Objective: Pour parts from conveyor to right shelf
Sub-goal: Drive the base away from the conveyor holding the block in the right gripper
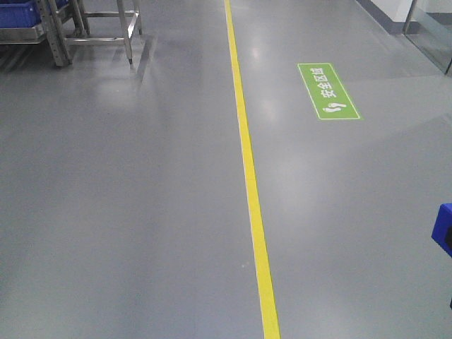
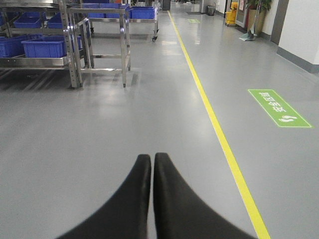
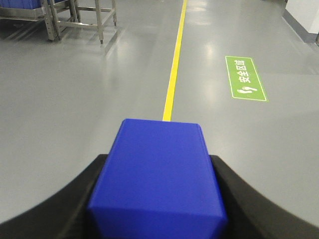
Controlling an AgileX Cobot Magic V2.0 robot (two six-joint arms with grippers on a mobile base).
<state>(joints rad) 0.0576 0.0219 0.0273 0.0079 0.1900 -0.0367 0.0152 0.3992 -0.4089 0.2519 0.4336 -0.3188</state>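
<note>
A bright-blue cube, one of the parts (image 3: 158, 184), fills the lower middle of the right wrist view. My right gripper (image 3: 158, 159) is shut on it, with black fingers (image 3: 75, 199) pressed on both sides. A sliver of the same blue part (image 1: 445, 229) shows at the right edge of the front view. My left gripper (image 2: 152, 157) is shut and holds nothing, hanging over bare floor. The conveyor is out of view. A steel-framed shelf rack (image 2: 70, 59) with big blue crates (image 2: 45, 48) stands far ahead on the left; I cannot tell if it is the right shelf.
Glossy grey floor with a yellow line (image 1: 248, 176) running away ahead. A green floor sign (image 1: 327, 92) lies right of the line. A bare steel-legged table (image 2: 107, 35) stands beside the rack. A wall (image 2: 299, 35) runs along the far right.
</note>
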